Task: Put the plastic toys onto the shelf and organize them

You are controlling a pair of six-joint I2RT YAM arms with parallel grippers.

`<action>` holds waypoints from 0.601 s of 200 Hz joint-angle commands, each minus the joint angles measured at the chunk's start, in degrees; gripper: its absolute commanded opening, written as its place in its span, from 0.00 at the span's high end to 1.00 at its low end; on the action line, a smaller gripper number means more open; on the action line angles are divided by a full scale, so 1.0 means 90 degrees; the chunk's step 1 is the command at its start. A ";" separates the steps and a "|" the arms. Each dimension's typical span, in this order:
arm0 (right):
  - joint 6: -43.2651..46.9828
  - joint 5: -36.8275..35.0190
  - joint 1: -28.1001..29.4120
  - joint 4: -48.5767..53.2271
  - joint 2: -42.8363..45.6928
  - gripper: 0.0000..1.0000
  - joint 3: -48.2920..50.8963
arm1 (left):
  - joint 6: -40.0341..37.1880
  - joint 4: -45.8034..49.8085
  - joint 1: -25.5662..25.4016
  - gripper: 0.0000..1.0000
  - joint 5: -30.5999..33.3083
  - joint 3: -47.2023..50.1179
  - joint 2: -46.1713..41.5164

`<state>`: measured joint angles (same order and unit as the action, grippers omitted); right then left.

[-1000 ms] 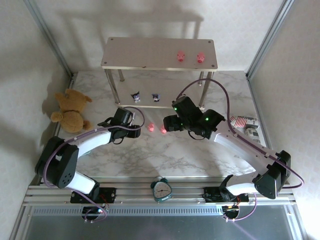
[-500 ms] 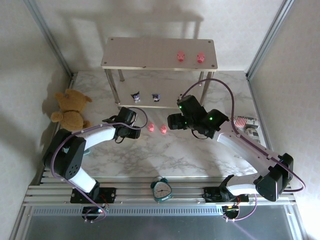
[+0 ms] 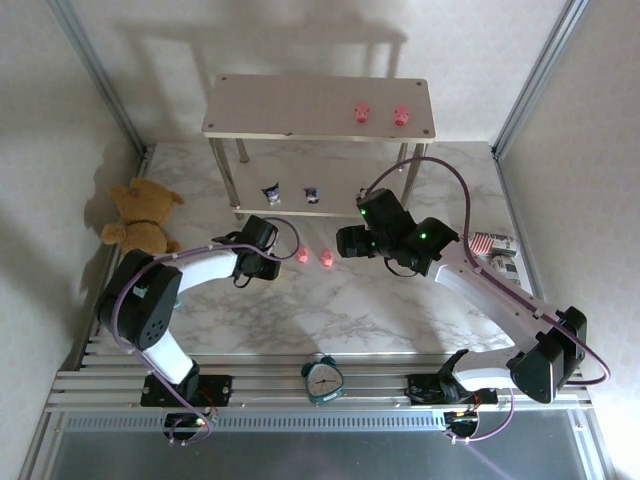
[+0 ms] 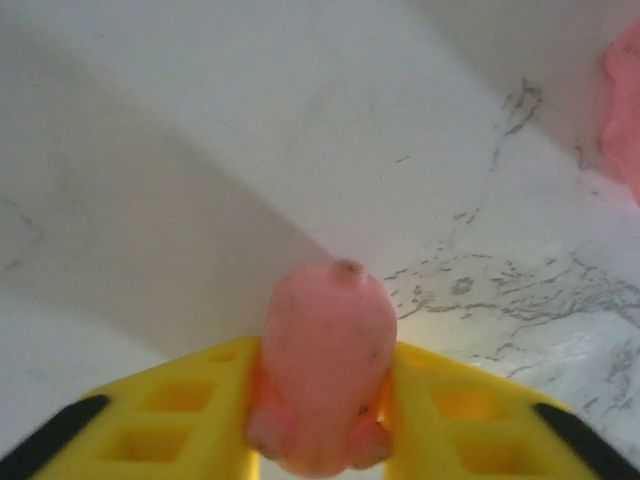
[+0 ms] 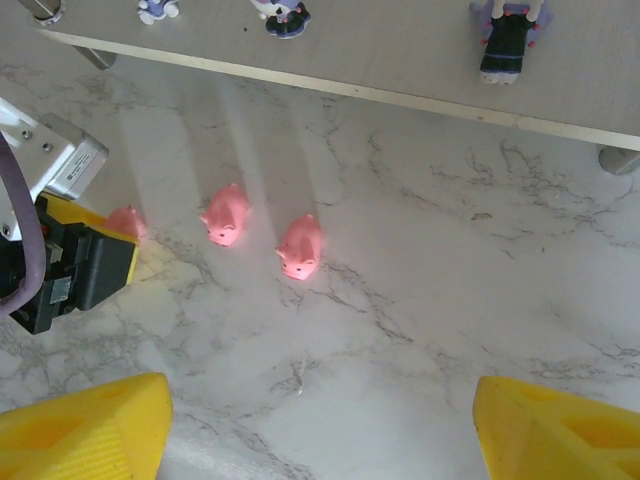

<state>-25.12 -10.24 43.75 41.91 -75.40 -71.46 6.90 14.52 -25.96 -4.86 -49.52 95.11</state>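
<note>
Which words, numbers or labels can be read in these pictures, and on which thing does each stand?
None can be read.
Alarm clock: dial figures too small to read.
Red-and-white striped packet: print too small to read.
Pink pig, seen close: no writing.

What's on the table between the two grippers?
Two loose pigs, the left pig and the right pig, lie on the table between left gripper and right gripper, per the top view.

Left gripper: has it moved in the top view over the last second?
Yes, slightly. The left gripper has lowered toward the table, closing on the nearest loose pink pig, which stayed put.
</note>
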 commanded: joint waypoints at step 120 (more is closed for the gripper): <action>0.0152 0.0115 -0.0076 -0.0027 -0.0296 0.20 -0.0325 | -0.0040 0.2931 0.0433 0.91 -0.0374 -0.4153 -0.0783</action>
<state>-24.80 -10.20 43.46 41.76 -76.44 -71.68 7.25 32.58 -24.16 -6.09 -74.89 91.96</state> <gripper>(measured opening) 0.797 0.087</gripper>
